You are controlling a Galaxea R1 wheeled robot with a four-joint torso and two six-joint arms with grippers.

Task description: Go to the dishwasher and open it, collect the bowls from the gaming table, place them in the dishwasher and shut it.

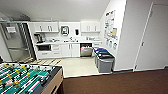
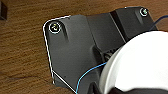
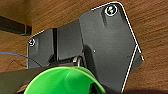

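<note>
Head view: foosball table (image 1: pixel 27 78) nearest, green field with rods, at lower left. Brown carpet (image 1: pixel 120 83) ahead, pale tile floor (image 1: pixel 77 66) beyond it. Dishwasher (image 1: pixel 86 50) at the far wall under the counter, open, dark interior visible, white cabinets (image 1: pixel 67 50) on either side. Grey bins with blue and dark lids (image 1: pixel 103 58) stand near it along the right-hand wall.

Left wrist view: white bowl (image 2: pixel 140 65) close against the left tool. Right wrist view: green bowl (image 3: pixel 63 81) close against the right tool. Grip state of either tool: cannot tell; fingers not discernible.
</note>
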